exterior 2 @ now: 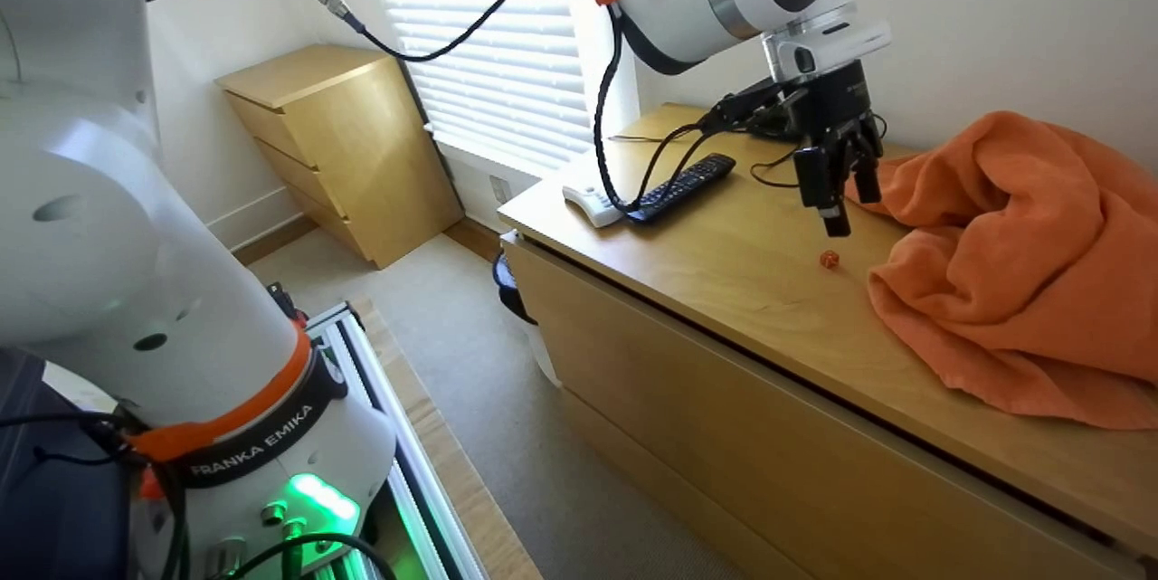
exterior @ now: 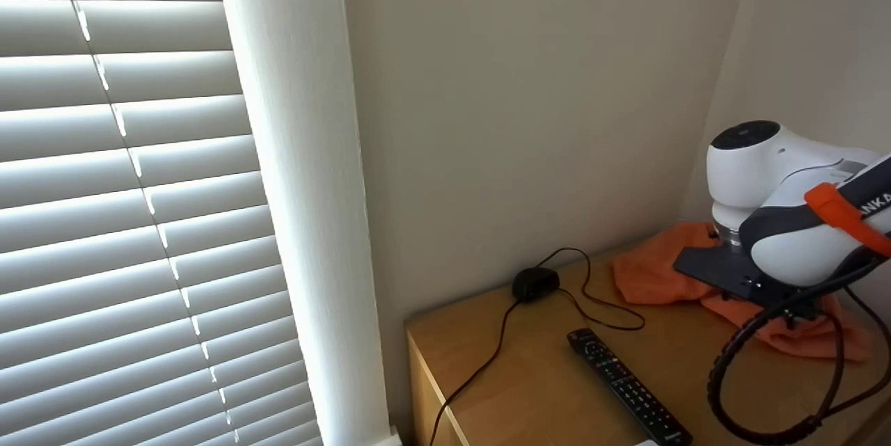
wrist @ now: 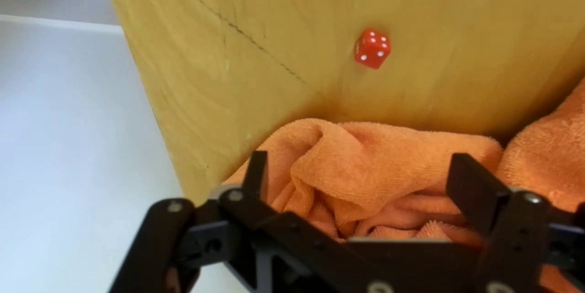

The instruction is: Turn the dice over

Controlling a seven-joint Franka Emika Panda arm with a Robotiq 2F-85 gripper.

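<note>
1. Die count: one. The red die (wrist: 372,49) is on the worktop (exterior 2: 706,268). Wrist view: out past the gripper (wrist: 358,169), roughly in line with mid-gap. In an exterior view it shows just below the fingertips (exterior 2: 837,223), apart from them.
2. Pips, wrist view: one face four, next face two. Third visible side too oblique to count.
3. Gripper: one, two fingers, jaws spread wide. Fingertips sit above the worktop, die outside the jaws. Orange towel (exterior 2: 1040,290) shows through the gap. Towel contact: can't tell.
4. Towel: one, bunched heap. Behind the fingers in wrist view, picture-right of the gripper in an exterior view. Closest obstacle: near the die, bare worktop between.
5. Black remote (exterior 2: 692,182): one, picture-left of the gripper, well apart. White device (exterior 2: 590,203): one, just beside the remote, further from the gripper. Type unclear.
6. Corded black box (exterior: 536,284): one, beyond the remote, picture-left of the arm's gripper end.
7. Arm (exterior 2: 692,1): one, upper picture-left of the gripper. Its cable loop (exterior: 714,390) hangs beside the gripper and overlaps the remote in an exterior view.
8. Window blinds (exterior: 139,216), wooden drawer unit (exterior 2: 398,173): one each, picture-left, well apart from the gripper.
</note>
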